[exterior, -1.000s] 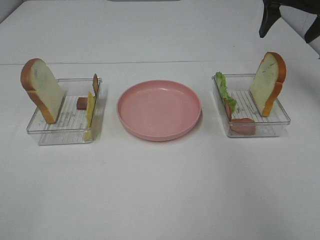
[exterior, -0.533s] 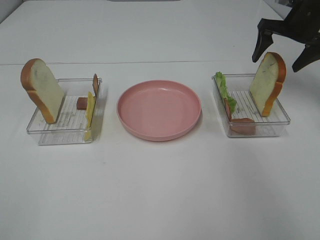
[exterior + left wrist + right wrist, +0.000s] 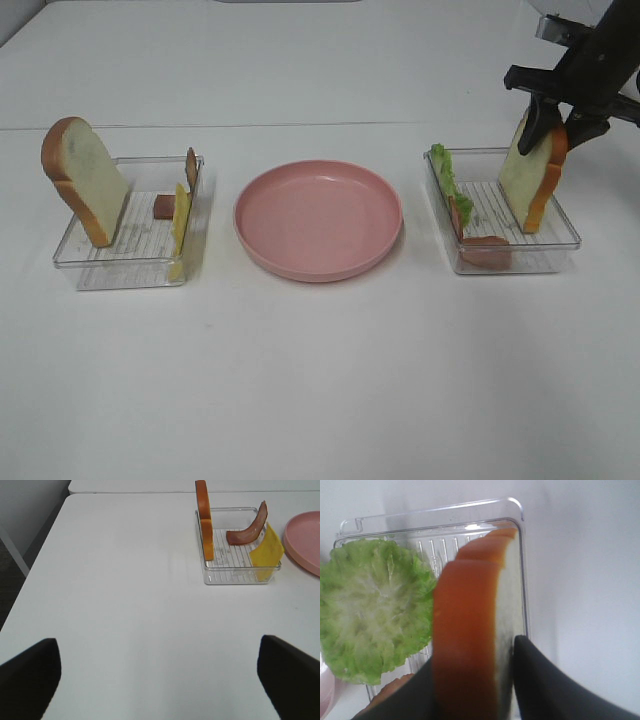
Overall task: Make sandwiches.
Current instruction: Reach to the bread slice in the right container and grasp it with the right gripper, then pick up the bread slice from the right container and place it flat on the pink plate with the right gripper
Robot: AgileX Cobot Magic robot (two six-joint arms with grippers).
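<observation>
In the exterior high view, a white bread slice with brown crust stands upright in the right clear tray. My right gripper is shut on the top of this slice. In the right wrist view the right gripper has a finger on each side of the slice, with the ruffled lettuce beside it. The lettuce and reddish meat sit at the tray's left side. The left tray holds another bread slice, a meat strip and yellow cheese. My left gripper is open and empty, far from its tray.
A pink round plate sits empty between the two trays on the white table. In the left wrist view the plate's rim shows beside the tray, and the table's edge drops off at one side.
My right gripper has come down from the far right corner over the right tray and closed its fingers on the top of the bread slice. Everything else is unmoved.
</observation>
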